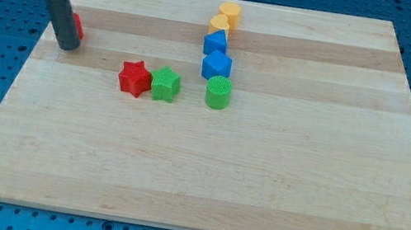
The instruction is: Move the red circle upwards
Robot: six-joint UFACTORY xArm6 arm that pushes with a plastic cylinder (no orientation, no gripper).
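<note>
The red circle (78, 26) sits near the board's left edge, mostly hidden behind my rod; only a sliver shows at the rod's right. My tip (67, 47) rests on the board just below and left of it, touching or nearly touching it. A red star (135, 78) lies further right, beside a green star (165, 84).
A green cylinder (218, 94) stands right of the green star. Above it run two blue blocks (216, 66) (215, 41) and two orange blocks (220, 24) (230, 12) in a column towards the view's top. The wooden board (260, 191) sits on a blue perforated table.
</note>
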